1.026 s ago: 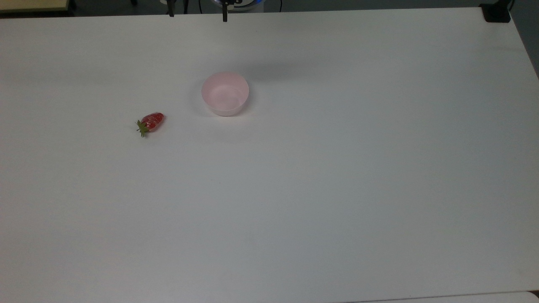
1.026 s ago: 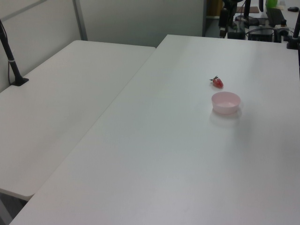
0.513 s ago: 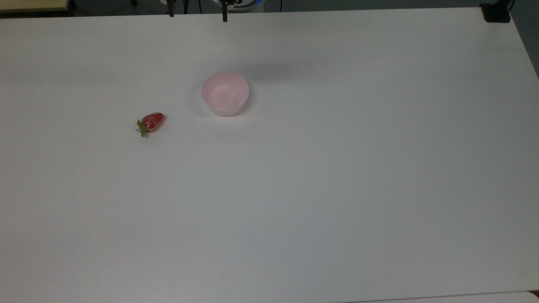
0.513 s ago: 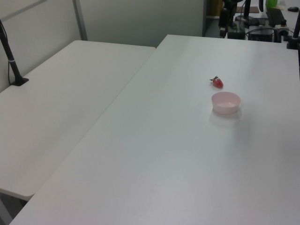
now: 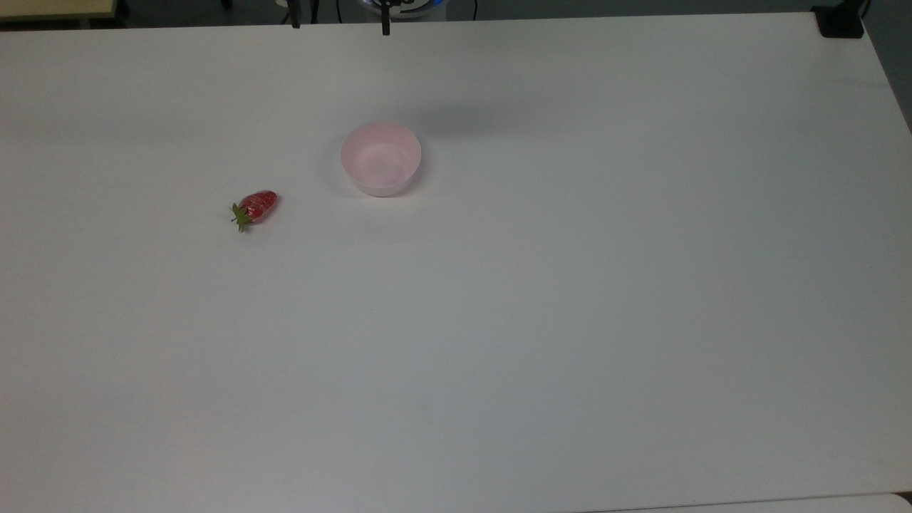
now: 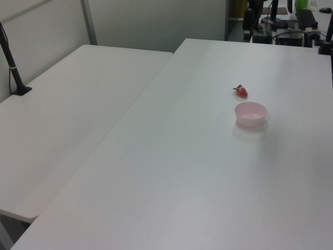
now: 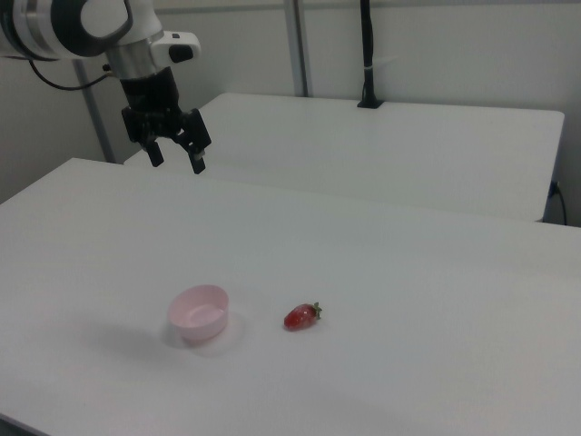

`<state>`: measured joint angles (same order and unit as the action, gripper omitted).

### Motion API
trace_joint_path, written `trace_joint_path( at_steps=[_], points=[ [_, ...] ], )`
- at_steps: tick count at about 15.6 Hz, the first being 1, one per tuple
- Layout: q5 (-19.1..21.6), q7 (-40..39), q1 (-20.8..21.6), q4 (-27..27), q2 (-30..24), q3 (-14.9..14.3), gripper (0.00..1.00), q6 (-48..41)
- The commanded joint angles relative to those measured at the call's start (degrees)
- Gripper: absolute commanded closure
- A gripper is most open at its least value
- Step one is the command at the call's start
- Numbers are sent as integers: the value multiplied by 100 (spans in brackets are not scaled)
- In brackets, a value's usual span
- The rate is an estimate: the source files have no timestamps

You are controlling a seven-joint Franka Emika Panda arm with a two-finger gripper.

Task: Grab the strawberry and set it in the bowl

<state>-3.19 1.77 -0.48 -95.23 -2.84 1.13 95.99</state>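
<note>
The small red strawberry [image 5: 256, 206] with its green cap lies on its side on the white table [image 5: 570, 320], a little off the top view's left of the pale pink bowl [image 5: 381, 158]. The bowl stands upright and holds nothing. In the right view the strawberry [image 7: 301, 316] rests just right of the bowl [image 7: 199, 313], and my gripper [image 7: 177, 163] hangs open high above the table, behind and above the bowl, holding nothing. Its two dark fingertips [image 5: 385, 30] poke in at the top view's upper edge. The left view has the strawberry [image 6: 241, 91] just beyond the bowl [image 6: 250, 113].
A second white table [image 6: 67, 104] adjoins this one, with a black post [image 6: 13, 67] clamped at its far side. A black clamp [image 5: 841, 21] sits on the top view's upper right table corner. Cables and equipment [image 6: 291, 26] stand past the table's end.
In the top view the two fingertips have shifted slightly to the right. The strawberry and the bowl have not moved.
</note>
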Motion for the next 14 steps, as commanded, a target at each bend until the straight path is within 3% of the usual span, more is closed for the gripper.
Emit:
trace_joint_path(
  at_steps=[1, 5, 9, 11, 14],
  points=[
    [-6, -54, -31, -101, -59, -104, 0, 104],
    [37, 786, -584, -136, -59, -165, 0, 138],
    [371, 2045, -760, -548, 125, -806, 0, 998],
    [345, 1960, -918, -584, 449, -825, 0, 1132],
    [284, 1197, -1060, -584, 959, -816, 0, 1141]
  ],
)
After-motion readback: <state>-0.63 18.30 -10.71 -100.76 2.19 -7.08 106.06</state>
